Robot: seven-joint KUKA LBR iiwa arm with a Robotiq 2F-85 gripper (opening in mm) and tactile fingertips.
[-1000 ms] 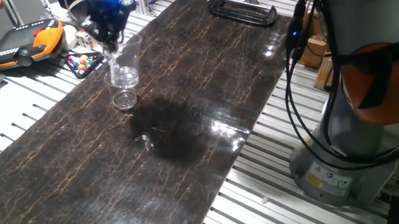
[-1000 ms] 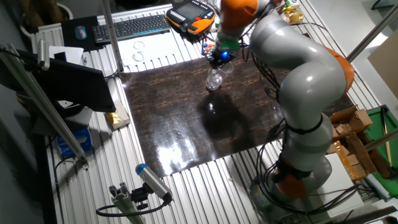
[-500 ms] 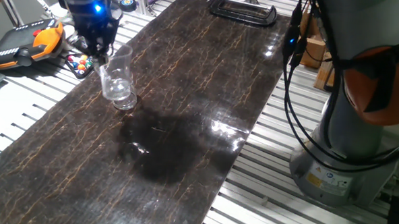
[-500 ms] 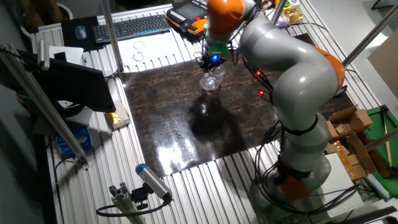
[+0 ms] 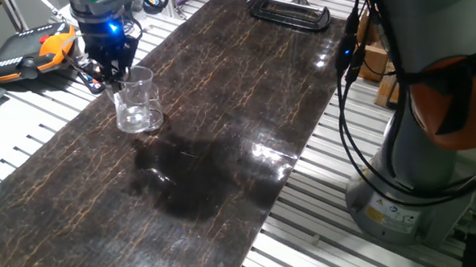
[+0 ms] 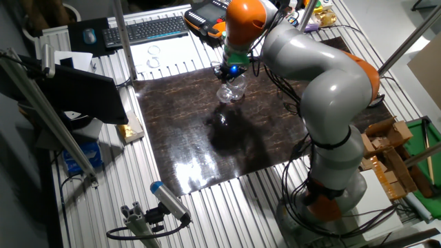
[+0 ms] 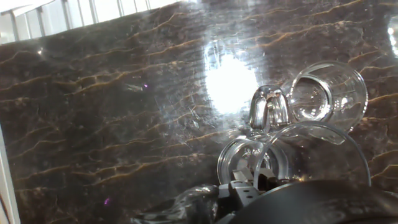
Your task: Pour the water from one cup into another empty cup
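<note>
My gripper (image 5: 112,73) is shut on the rim of the taller clear tumbler (image 5: 133,98) and holds it tilted, well above the dark mat. The shorter, wider clear cup (image 5: 151,123) stands on the mat right beside it, partly hidden behind the held tumbler. In the other fixed view the gripper (image 6: 231,73) and the tumbler (image 6: 229,90) are near the mat's far edge. In the hand view the tumbler (image 7: 292,149) fills the lower right above my gripper (image 7: 249,186), and the short cup (image 7: 328,92) lies just beyond it. I cannot make out the water.
The dark marbled mat (image 5: 223,109) lies on a slatted aluminium table. An orange teach pendant (image 5: 32,48) and a box of coloured balls (image 5: 95,77) sit just left of the gripper. A black clamp (image 5: 290,11) lies at the mat's far end. The robot base (image 5: 413,181) stands at the right.
The gripper has carried the taller tumbler left and lower, and tilted it. The tumbler now overlaps the short cup, which has stayed in place.
</note>
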